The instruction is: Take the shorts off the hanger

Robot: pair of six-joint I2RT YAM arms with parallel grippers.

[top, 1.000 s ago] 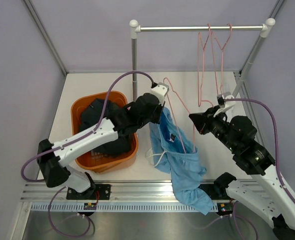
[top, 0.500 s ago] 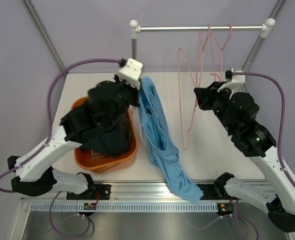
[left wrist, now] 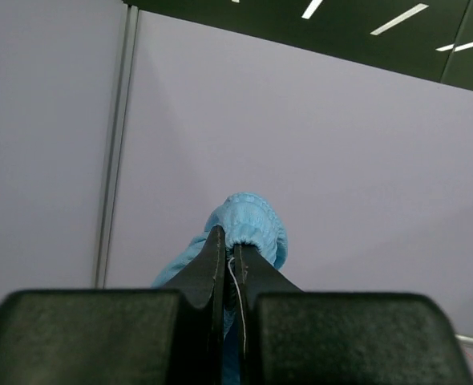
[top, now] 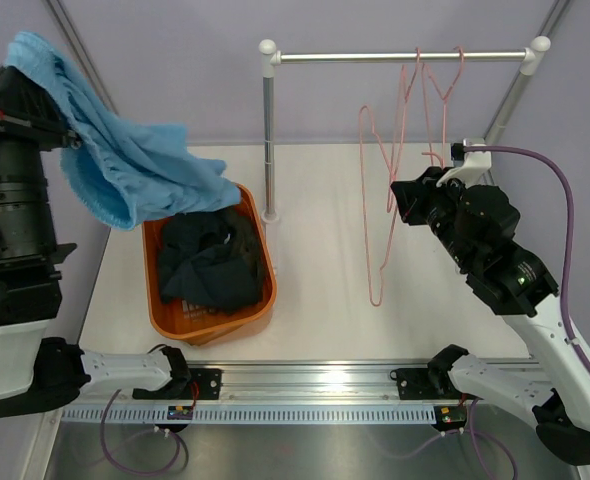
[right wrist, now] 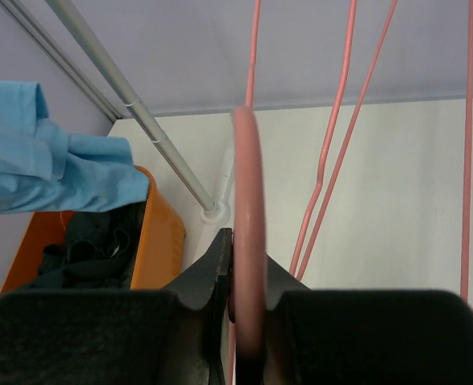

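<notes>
Up left against lilac walls (top: 175, 70), your left gripper (left wrist: 228, 241) pinches blue shorts (top: 125, 165); your right gripper (right wrist: 240, 249) clamps a pink hanger (top: 380, 230) over the white table (top: 325, 300).

Nothing can be read in any of the views: no words, brands or numbers. On the rail (top: 305, 380) at the near edge, a small sticker (top: 182, 411) sits by the left arm's base and a second sticker (top: 447, 418) by the right arm's base. Both carry coloured marks that are too small to make out.
</notes>
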